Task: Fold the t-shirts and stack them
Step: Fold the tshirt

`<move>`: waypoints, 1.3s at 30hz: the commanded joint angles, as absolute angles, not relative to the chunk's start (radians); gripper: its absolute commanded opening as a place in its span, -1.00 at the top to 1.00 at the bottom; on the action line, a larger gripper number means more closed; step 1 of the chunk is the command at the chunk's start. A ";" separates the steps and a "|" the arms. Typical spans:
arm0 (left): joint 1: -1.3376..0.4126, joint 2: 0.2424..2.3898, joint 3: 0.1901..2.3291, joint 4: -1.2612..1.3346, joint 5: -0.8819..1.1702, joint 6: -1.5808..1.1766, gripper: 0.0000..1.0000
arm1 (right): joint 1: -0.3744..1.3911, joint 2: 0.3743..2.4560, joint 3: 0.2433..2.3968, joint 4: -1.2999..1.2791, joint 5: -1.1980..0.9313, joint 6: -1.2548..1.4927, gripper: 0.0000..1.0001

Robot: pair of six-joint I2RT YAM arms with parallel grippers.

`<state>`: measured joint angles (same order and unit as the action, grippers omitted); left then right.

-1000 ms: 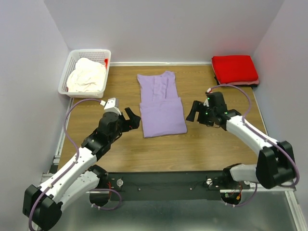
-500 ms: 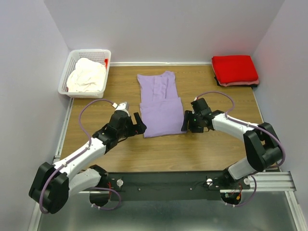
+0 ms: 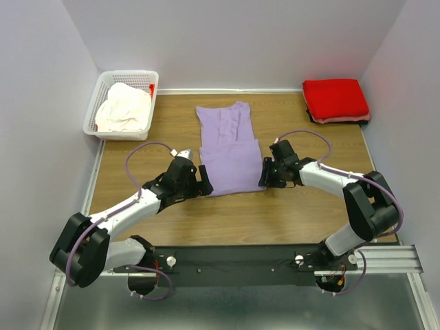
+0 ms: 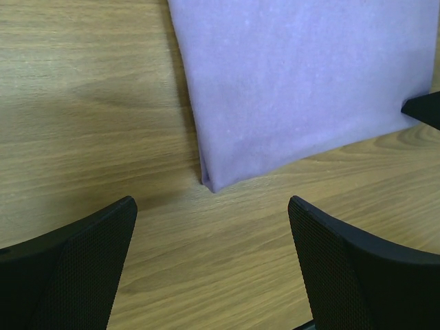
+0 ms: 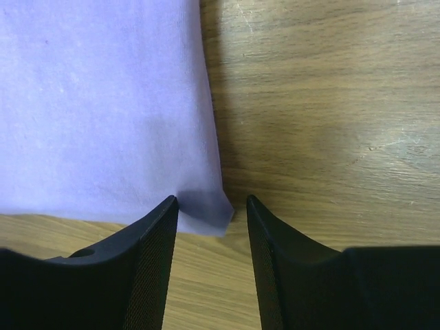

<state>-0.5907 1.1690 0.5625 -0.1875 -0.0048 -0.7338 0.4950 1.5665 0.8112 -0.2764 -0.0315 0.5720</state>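
Lavender shirt (image 3: 230, 148) lies flat in the middle of the table (image 3: 289, 213), long axis running from the near edge toward the far edge. A cloth edge crosses it about halfway, and the near part is slightly wider than the far part. Some lengthwise creases show on the far part from above.

Left gripper (image 3: 205, 180) sits low at the shirt's near-left corner. On the left wrist view its fingers (image 4: 75, 254) are wide apart over bare wood. The folded corner lies just ahead of the gap, not between the pads, and nothing is held.

Right gripper (image 3: 264, 175) sits low at the near-right corner. On the right wrist view its fingers (image 5: 151, 254) are a narrow gap apart and the corner tip lies in that gap. The pads stand either side of the cloth and are not closed on it. I cannot tell whether they touch the fabric.

Red shirt (image 3: 335, 98) is folded into a neat rectangle at the far-right corner of the table, with a pale edge showing beneath it along its near side. I cannot tell what that layer is.

Cream shirt (image 3: 124, 106) is bunched and unfolded inside the white basket (image 3: 91, 117), which sits at the far-left corner. Both arms reach inward from the near edge, elbows out to the sides.
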 commanded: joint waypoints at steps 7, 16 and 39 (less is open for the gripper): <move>-0.640 1.281 0.656 -0.304 -0.026 -0.730 -0.97 | 0.518 1.638 0.793 -0.362 0.047 0.578 0.04; -0.664 1.333 0.709 -0.348 -0.066 -0.732 -0.97 | 0.529 1.661 0.822 -0.443 0.061 0.565 0.05; -0.735 1.449 0.804 -0.428 -0.109 -0.765 -0.80 | 0.568 1.704 0.888 -0.509 0.075 0.535 0.99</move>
